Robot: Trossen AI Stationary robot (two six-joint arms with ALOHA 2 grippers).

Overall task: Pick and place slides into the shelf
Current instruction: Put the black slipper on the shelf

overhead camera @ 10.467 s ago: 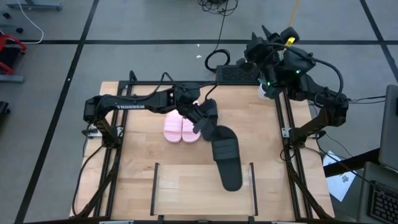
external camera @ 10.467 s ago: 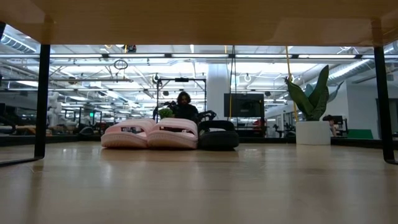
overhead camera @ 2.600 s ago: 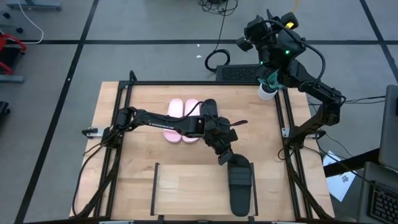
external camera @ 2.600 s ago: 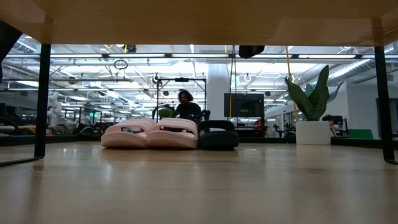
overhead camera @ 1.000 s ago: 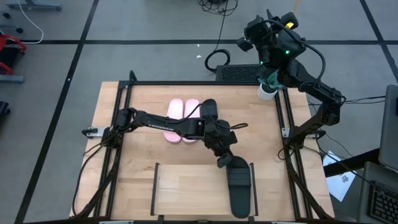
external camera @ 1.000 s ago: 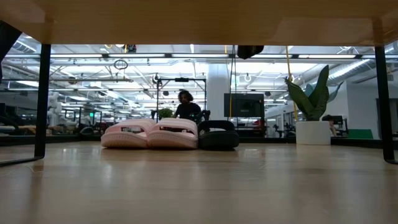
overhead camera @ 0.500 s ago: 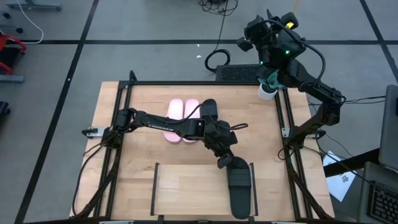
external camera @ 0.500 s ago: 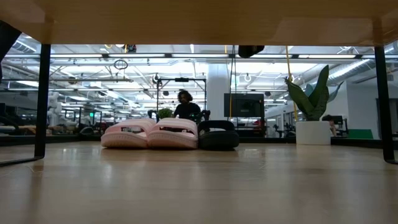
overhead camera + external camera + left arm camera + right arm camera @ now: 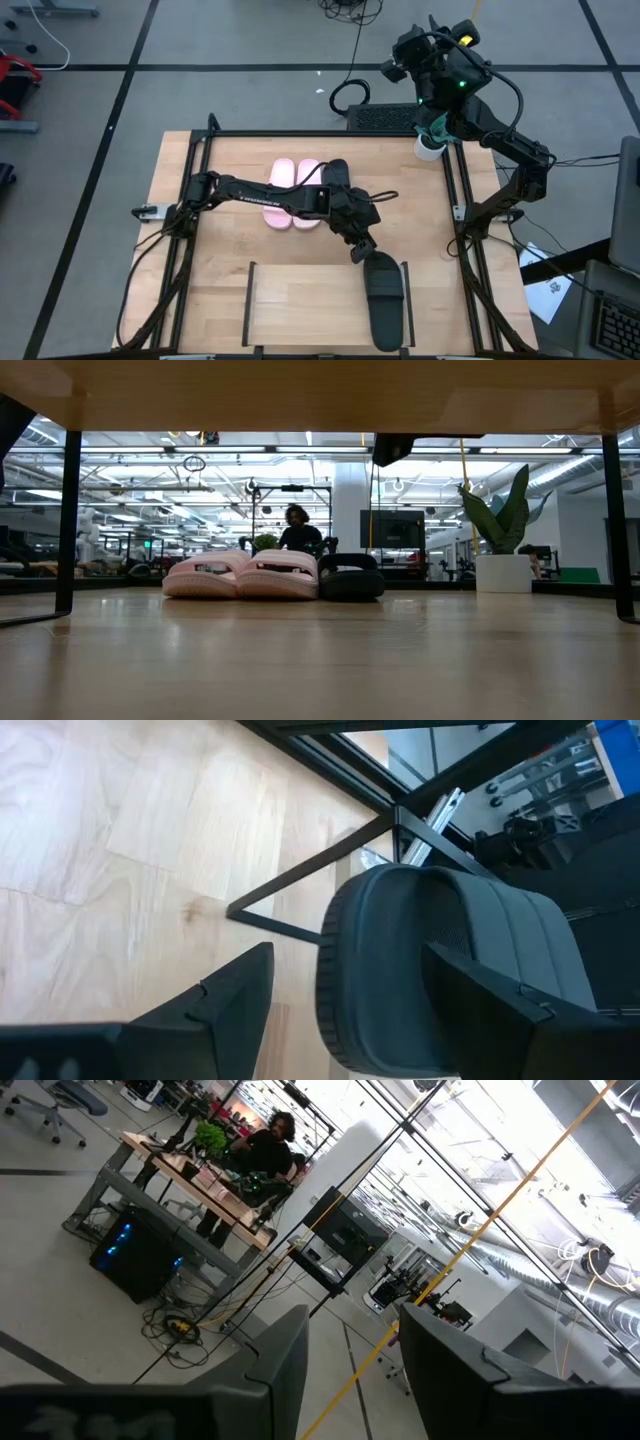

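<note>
One black slide (image 9: 386, 300) lies lengthwise on the right end of the light-wood shelf (image 9: 310, 305), beside its right rail (image 9: 407, 300). My left gripper (image 9: 360, 254) is open at that slide's far end (image 9: 440, 960), one finger on each side of it. The pink pair (image 9: 292, 194) and the second black slide (image 9: 338, 178) lie side by side on the tabletop farther back; they also show in the low view, the pink pair (image 9: 240, 575) beside the black slide (image 9: 350, 578). My right gripper (image 9: 402, 62) is open and empty, raised beyond the table's far right corner. My left gripper stands astride the black slide's far end (image 9: 345, 970), slanting down from the far left. One finger (image 9: 500, 1010) overlaps the slide in the wrist view. I cannot tell whether either finger touches it. The slide lies flat on the shelf board.
A white cup (image 9: 430, 146) stands at the table's far right corner. Black frame rails (image 9: 200, 200) run along both sides of the table. Bare board lies left of the black slide on the shelf. A person sits in the room behind (image 9: 297, 530).
My left gripper has drawn back a little from the black slide toward the table's far edge. The slide stays flat on the shelf's right end. In the low view, the dark shape under the shelf's edge has grown larger.
</note>
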